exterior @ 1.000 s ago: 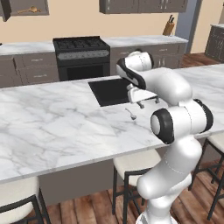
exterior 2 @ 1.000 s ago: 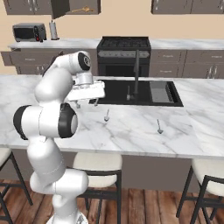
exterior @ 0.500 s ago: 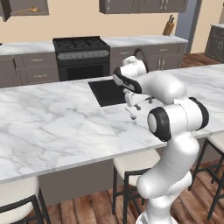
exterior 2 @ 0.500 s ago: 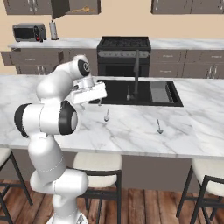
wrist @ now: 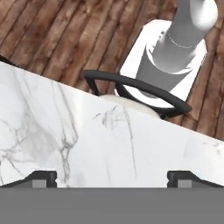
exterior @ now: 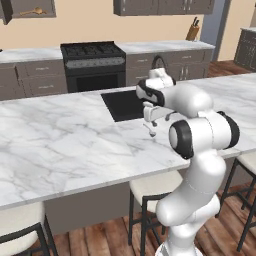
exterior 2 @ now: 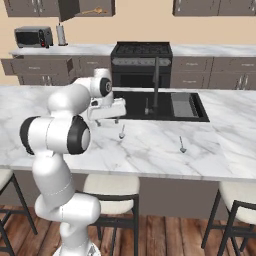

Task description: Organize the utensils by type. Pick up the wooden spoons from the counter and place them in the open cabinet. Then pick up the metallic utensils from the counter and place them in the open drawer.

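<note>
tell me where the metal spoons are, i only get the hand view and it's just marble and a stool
Observer: one metal spoon lies on the counter just beside the open fingers, toward the stool side.
Operator: and the other one
Observer: the second metal spoon lies farther along, in front of the sink's right end.
Operator: is the wooden spoon out there too
Observer: no, a wooden spoon lies on the shelf of the open cabinet on the far wall.

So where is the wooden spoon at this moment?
The wooden spoon lies on the shelf of the open wall cabinet, top left in the right base view, above the toaster oven and the back counter.
</note>
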